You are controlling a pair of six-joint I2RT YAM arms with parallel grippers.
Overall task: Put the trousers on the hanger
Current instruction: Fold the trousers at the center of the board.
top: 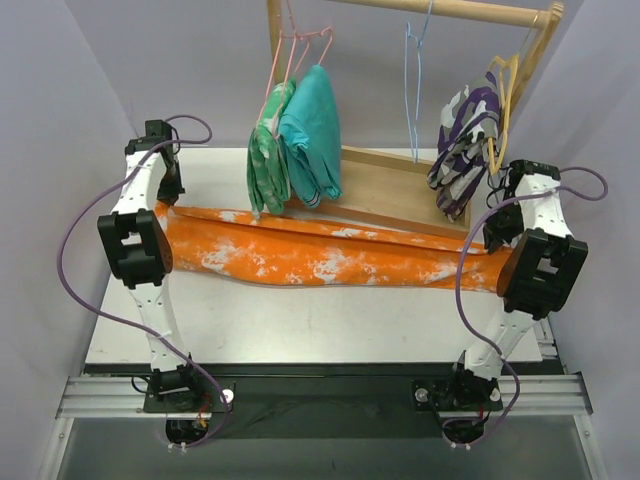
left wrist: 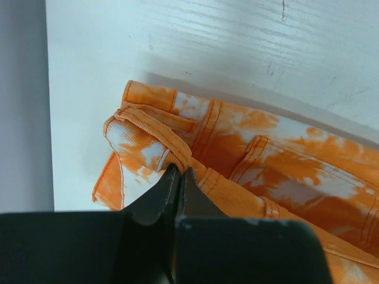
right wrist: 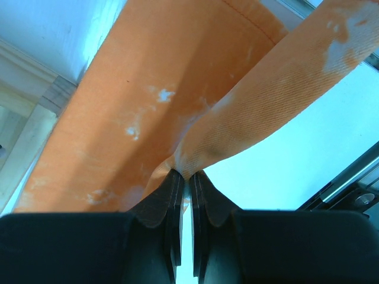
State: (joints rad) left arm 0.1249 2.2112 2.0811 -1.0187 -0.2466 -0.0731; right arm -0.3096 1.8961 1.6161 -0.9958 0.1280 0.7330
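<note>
The orange trousers (top: 320,255) with white splotches are stretched out in a long band across the table, lifted at both ends. My left gripper (top: 172,197) is shut on the waistband end (left wrist: 179,171), where belt loops and a pocket (left wrist: 266,148) show. At the other end, my right gripper (top: 497,238) is shut on a pinch of the leg cloth (right wrist: 189,174), and the trousers (right wrist: 148,89) fan away from its tips. The light-blue hanger (top: 412,90) hangs bare from the wooden rail (top: 450,10), behind the middle of the trousers and apart from both grippers.
Pink hangers (top: 300,50) on the rail carry a teal garment (top: 312,135) and a green-white one (top: 268,150). A yellow hanger (top: 503,100) holds a purple-and-white garment (top: 460,140). The rack's wooden base (top: 390,190) lies just behind the trousers.
</note>
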